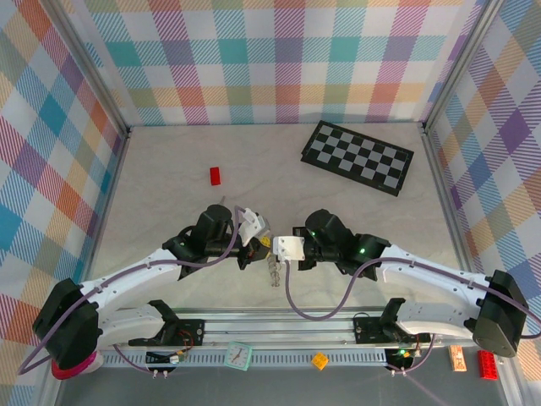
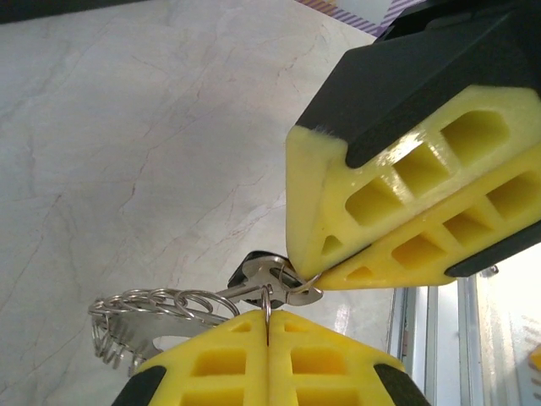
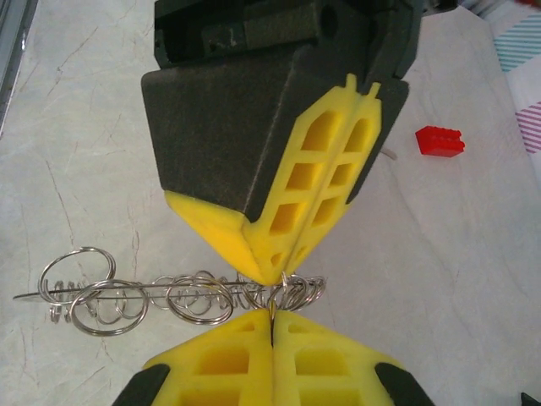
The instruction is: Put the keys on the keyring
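Observation:
The keyring (image 1: 273, 272) is a silver chain of small wire rings hanging between both grippers over the table's middle. My left gripper (image 2: 268, 326) is shut, with one thin ring pinched upright between its yellow fingertips. My right gripper (image 3: 272, 320) is shut too, on a ring in the same cluster. In the left wrist view the right gripper (image 2: 308, 275) comes in from the upper right, its tip on a ring through a silver key with a black head (image 2: 254, 264). The chain (image 3: 169, 296) trails out to the left. The left gripper (image 3: 277, 275) points mostly sideways, toward the right one.
A black-and-white chequered board (image 1: 358, 157) lies at the back right. A small red brick (image 1: 215, 176) (image 3: 439, 141) sits on the table behind the left arm. Small blocks lie along the front rail (image 1: 319, 360). Plaid walls close off three sides.

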Action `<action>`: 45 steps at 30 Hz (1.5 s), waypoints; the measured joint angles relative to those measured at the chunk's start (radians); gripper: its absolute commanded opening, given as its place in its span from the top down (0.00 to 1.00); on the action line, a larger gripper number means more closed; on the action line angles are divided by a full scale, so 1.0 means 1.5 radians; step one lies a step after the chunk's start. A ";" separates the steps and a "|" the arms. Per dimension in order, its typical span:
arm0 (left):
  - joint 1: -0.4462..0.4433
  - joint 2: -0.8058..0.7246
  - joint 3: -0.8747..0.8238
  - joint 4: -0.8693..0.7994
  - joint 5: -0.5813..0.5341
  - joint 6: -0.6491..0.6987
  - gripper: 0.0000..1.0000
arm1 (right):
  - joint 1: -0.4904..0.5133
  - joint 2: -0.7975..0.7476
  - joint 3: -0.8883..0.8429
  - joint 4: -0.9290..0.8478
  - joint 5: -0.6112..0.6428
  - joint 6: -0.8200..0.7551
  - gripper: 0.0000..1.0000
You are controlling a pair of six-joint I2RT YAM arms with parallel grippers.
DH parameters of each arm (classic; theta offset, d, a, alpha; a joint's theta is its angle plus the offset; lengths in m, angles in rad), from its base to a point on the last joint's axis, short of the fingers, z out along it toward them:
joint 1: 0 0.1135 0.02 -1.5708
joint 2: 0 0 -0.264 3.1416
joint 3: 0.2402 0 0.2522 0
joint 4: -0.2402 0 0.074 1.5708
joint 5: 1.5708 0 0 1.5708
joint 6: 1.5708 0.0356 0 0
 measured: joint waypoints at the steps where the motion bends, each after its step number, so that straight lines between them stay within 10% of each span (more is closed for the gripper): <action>1: 0.000 0.001 0.000 0.001 0.000 -0.007 1.00 | 0.000 0.000 0.000 0.002 0.001 0.002 1.00; 45: 0.000 0.015 0.000 0.017 0.009 -0.054 1.00 | -0.002 0.006 -0.006 0.017 0.006 0.008 1.00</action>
